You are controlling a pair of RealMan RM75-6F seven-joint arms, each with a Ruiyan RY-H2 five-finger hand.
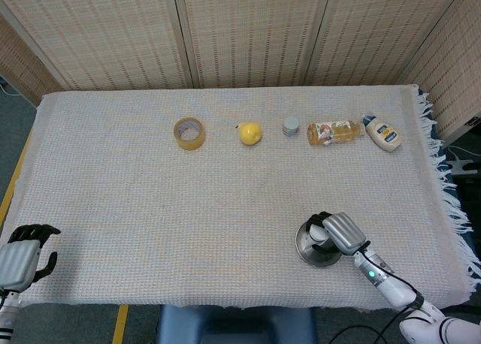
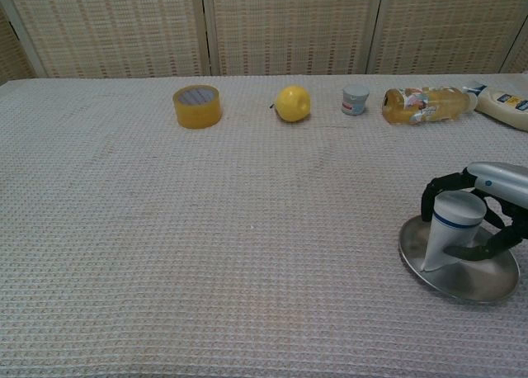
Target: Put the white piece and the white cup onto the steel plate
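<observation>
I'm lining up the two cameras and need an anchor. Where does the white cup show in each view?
Head view: the white cup sits low and right of centre, mostly hidden under the right hand.
Chest view: it stands tilted at the right edge, on the steel plate, with the hand around it.
Shared landmark: the yellow tape roll, far side, left of the cup.

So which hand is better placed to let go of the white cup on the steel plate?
The right hand: it already grips the white cup over the steel plate. The left hand sits at the table's opposite near corner.
</observation>
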